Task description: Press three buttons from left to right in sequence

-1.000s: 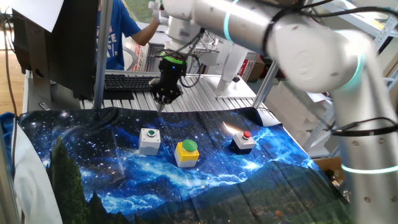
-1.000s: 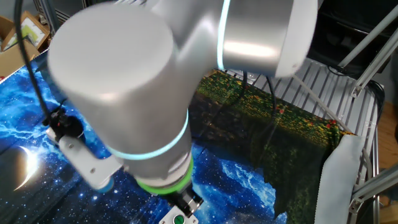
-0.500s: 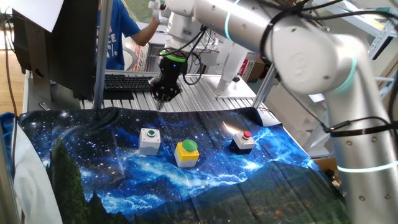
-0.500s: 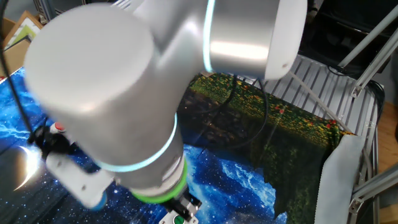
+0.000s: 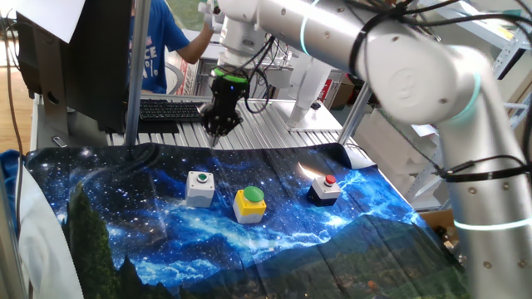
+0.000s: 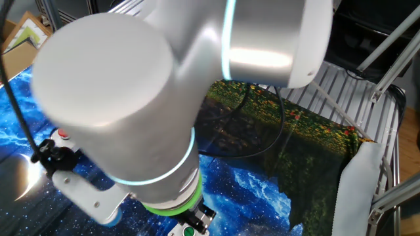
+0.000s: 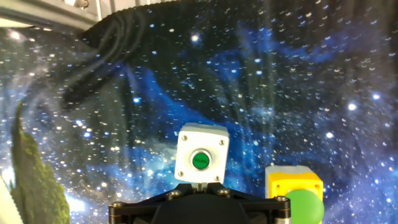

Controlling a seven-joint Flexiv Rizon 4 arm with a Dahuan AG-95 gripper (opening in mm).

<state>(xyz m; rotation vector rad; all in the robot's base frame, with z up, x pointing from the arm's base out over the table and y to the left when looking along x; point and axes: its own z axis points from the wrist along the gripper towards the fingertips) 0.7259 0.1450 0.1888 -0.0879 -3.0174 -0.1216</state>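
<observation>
three buttons [image 5: 249,199] in a left-right row

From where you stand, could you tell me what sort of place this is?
Probably a robotics lab: a robot arm over a table with a galaxy-print cloth, a keyboard behind on a metal bench, and a person working beyond.

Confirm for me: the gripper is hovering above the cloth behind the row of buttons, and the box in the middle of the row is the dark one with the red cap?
Not quite. The middle box is the yellow box with the large green dome; the dark box with the red cap sits at the right end, as one fixed view shows. The gripper does hover above the cloth behind the row.
</observation>
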